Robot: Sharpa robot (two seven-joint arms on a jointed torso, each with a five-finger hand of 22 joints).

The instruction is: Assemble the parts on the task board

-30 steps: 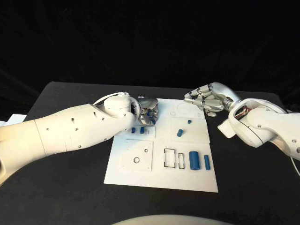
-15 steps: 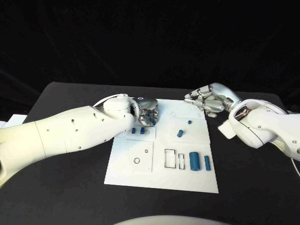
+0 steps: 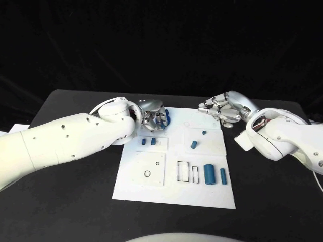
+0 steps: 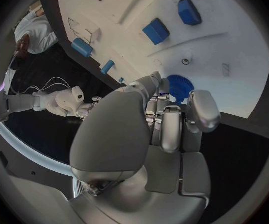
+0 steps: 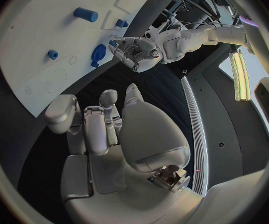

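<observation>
Black desk [image 3: 74, 108] carries the task board [image 3: 154, 189]; left hand [image 3: 153, 117] pinches a small blue part [image 4: 179, 87] and should lower it straight, right hand [image 3: 221, 109] curled, holding nothing

1. The left hand [image 3: 154, 119] sits farther toward the far edge of the task board [image 3: 177, 194] than a second ago, lifted away from the two small blue blocks [image 3: 148, 142].
2. Those blocks still lie in plain sight.
3. A blue round part [image 3: 166, 116] now shows at the hand's fingers [image 4: 171, 129], near the board's far-left corner.
4. The left forearm is drawn back with it.
</observation>
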